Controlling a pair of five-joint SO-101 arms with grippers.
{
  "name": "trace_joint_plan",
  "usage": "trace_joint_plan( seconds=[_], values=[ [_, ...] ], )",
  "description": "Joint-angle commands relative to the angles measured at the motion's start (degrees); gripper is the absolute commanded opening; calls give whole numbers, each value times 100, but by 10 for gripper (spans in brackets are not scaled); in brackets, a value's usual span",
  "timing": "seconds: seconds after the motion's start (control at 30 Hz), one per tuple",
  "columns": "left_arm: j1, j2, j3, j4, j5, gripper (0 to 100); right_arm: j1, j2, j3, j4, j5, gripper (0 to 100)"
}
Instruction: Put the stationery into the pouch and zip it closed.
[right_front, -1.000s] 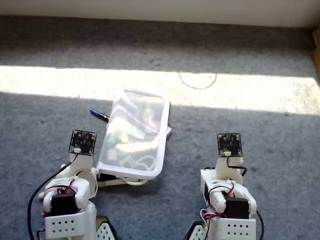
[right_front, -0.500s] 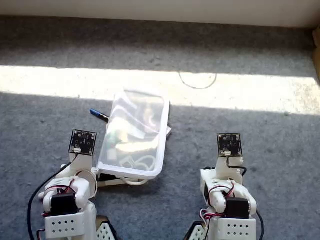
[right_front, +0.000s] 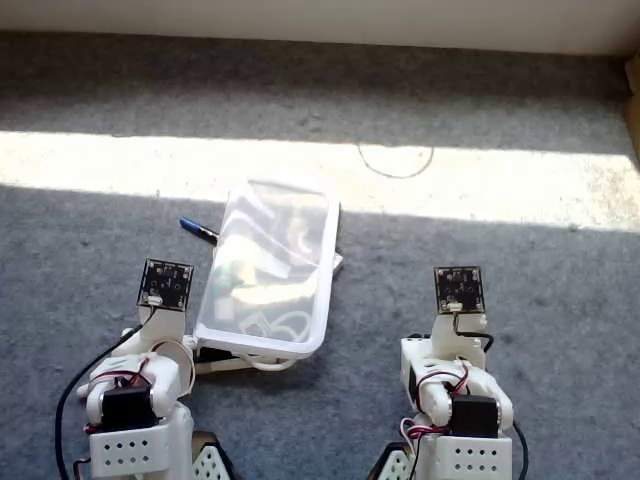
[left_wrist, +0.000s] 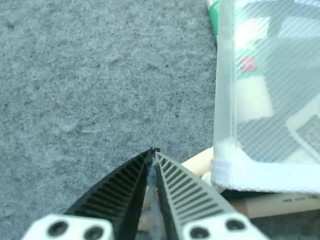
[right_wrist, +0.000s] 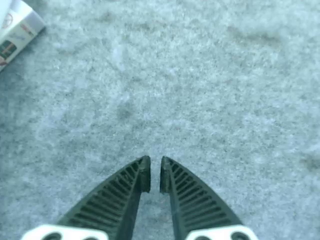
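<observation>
Left fingers (left_wrist: 184, 186) closed, right fingers (right_wrist: 124, 196) closed, empty

No words or numbers are showing clearly enough to read. A tiny dark line of print is running along the pale wooden stick (left_wrist: 280, 206) lying under the mesh pouch (left_wrist: 270, 125), too small to make out. A small white box (right_wrist: 15, 27) is carrying a coloured printed label, equally illegible.
</observation>
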Motion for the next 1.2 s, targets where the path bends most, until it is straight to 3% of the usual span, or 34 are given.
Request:
trace_joint_plan(
  seconds=[0.0,0.33,0.53,0.63,0.73,1.0,1.17],
  values=[
    [101,-40,110,35,-62,7,-4,-92,-75,4,-378,41],
    [-971,-40,-1288,44,-70,7,259,-92,145,-268,-677,41],
    [-963,-40,-1587,26,-343,16,242,-92,382,-365,-668,41],
    [-963,-13,-1587,9,-1037,120,242,-92,514,-576,-668,41],
    [-989,13,-1587,53,-897,227,242,-92,541,-576,-668,41],
    [-971,57,-1596,62,-1073,226,233,-92,541,-576,-668,41],
    [-971,1121,-1921,88,-1169,264,233,-92,541,-576,-668,41]
  ],
)
